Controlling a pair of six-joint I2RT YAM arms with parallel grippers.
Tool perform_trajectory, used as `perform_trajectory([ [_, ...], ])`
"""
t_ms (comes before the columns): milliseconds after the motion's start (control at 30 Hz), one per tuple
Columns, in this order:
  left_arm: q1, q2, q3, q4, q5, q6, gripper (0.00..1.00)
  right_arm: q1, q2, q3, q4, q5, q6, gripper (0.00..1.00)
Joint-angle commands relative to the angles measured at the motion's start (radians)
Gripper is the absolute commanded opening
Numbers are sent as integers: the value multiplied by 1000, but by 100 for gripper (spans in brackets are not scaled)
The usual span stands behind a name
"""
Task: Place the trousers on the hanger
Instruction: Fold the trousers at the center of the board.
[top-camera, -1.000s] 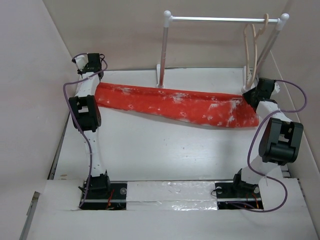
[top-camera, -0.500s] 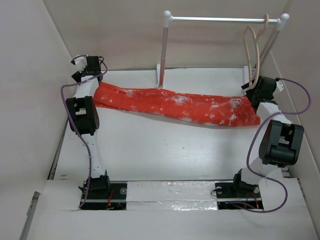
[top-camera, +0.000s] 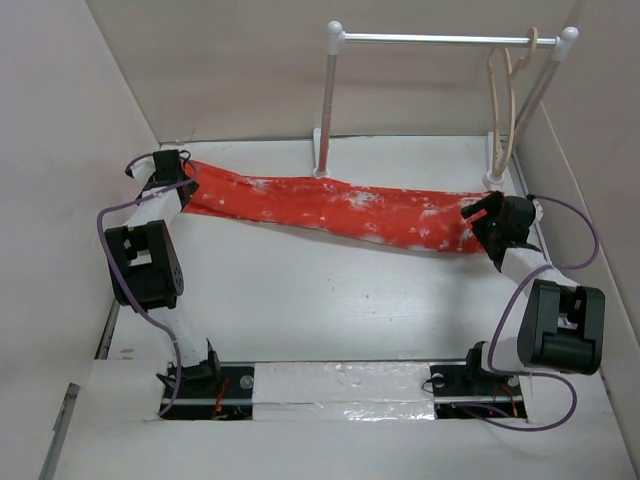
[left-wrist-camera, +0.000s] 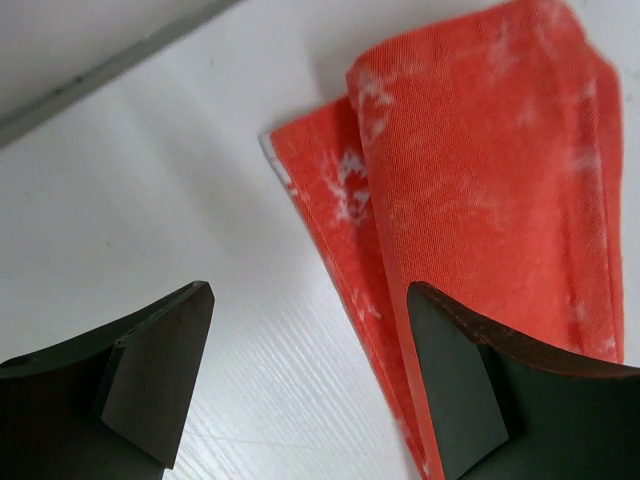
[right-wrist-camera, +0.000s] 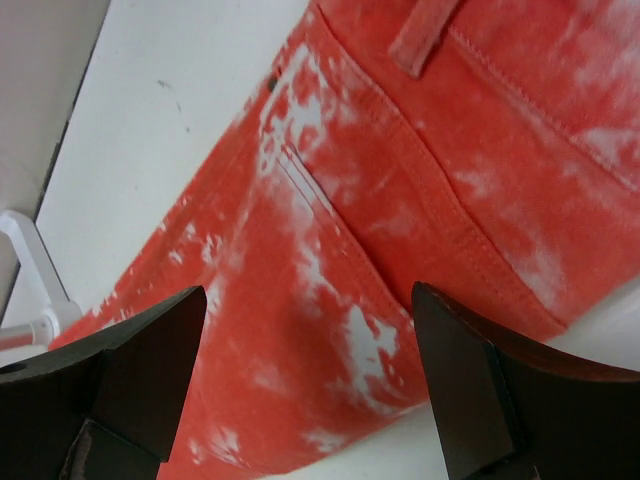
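White table (top-camera: 330, 310), trousers (top-camera: 330, 205) lengthwise across, waist end rightward

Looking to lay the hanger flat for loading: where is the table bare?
Widest bare patch: the table between the trousers and the arm bases. A narrower strip lies behind the trousers, under the rack. Crowded: the far right corner, with hanger and right tool; the left tool fills the far left corner.
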Motion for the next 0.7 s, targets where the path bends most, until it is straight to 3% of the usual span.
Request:
perform_trajectory([
  [0,-7,9,-10,-11,84,-39,77,0,-48,-48,82,-58,-21,89],
  [500,-7,111,-65,101,175,-123,77,0,-335,-223,-8,-54,-44,86],
  [667,-7,140,-54,114,176,-135,70,-21,-351,-284,-13,-104,-18,82],
])
